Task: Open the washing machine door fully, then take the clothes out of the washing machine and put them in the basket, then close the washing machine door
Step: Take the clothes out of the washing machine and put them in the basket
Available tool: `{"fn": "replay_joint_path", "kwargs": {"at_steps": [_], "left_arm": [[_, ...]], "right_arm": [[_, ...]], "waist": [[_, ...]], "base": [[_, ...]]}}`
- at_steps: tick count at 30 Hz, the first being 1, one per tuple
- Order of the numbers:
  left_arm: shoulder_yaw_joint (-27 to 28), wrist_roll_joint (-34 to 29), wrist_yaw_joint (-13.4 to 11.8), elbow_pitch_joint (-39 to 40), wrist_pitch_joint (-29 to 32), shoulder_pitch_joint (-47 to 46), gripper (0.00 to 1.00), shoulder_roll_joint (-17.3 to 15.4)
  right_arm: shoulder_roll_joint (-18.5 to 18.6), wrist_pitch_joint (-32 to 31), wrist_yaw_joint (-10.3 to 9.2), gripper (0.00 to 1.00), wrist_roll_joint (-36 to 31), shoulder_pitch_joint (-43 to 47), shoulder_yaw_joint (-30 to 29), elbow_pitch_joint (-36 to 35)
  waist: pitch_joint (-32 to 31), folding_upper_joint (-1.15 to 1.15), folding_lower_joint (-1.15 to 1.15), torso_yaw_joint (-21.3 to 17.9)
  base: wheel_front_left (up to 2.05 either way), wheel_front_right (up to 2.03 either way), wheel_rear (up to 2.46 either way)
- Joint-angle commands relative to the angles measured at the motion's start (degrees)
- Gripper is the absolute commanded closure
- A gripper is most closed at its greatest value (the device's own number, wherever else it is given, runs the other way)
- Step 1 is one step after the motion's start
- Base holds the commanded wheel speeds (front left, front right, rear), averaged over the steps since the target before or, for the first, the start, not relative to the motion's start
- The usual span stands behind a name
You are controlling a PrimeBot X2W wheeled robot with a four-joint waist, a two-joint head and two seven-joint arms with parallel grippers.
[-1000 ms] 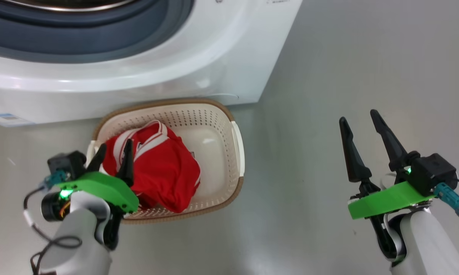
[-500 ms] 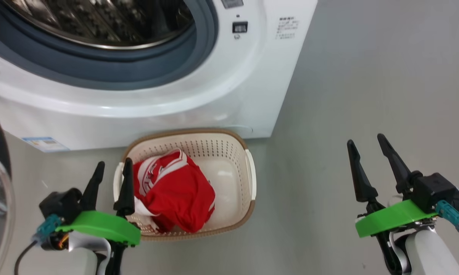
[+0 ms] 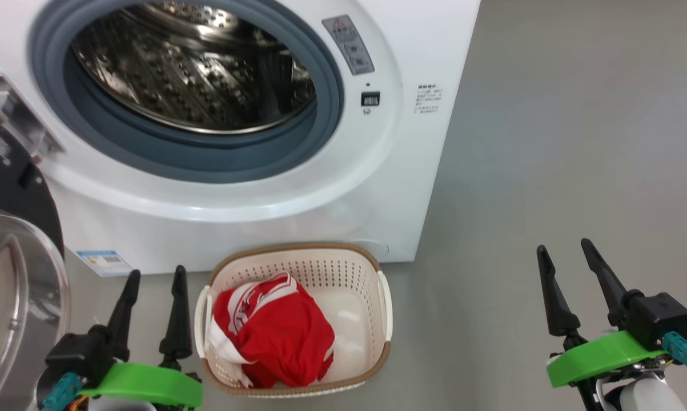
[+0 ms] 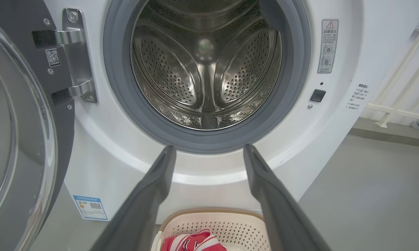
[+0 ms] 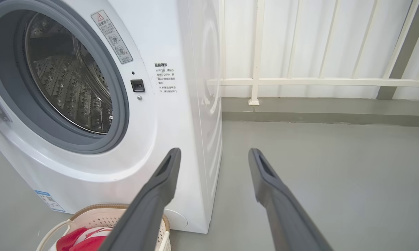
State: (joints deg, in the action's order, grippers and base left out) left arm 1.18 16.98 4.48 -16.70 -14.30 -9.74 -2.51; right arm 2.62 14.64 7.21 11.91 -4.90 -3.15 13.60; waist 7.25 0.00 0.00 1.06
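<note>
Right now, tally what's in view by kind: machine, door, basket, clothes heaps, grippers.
washing machine: 1
washing machine door: 1, open
basket: 1
red clothes heap: 1, in the basket
grippers: 2, left gripper and right gripper, both open
Total: 6

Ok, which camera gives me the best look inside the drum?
Left wrist view: it looks straight into the drum, back wall included. Head view sees it steeply from above; right wrist view catches a slanted slice.

Grey floor (image 3: 549, 142) — washing machine (image 3: 412, 188) and basket (image 3: 386, 308) on it.
</note>
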Motion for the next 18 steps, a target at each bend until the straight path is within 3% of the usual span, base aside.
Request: {"fn": "replay_joint_path", "kwargs": {"at_steps": [1,18], "left_arm": [[2.21,-0.99,-0.61,2.28,-0.70,0.12,0.00,-0.75],[3.77,-5.02,-1.15,9.46,-0.70,9.87,0.00,-1.43]], "right_arm": [[0.26,0.36,0.28,0.00,-0.93,-0.06,0.94,-1.33],[0.26,0.36,0.28,0.00,-2.56,5.91,-1.01,-5.39]], "waist": [[-2.19,0.00,0.00,0.29],[-8.46,0.00,0.00,-0.76]], "base": [[0.00,0.00,0.00],[0.00,0.00,0.00]]}}
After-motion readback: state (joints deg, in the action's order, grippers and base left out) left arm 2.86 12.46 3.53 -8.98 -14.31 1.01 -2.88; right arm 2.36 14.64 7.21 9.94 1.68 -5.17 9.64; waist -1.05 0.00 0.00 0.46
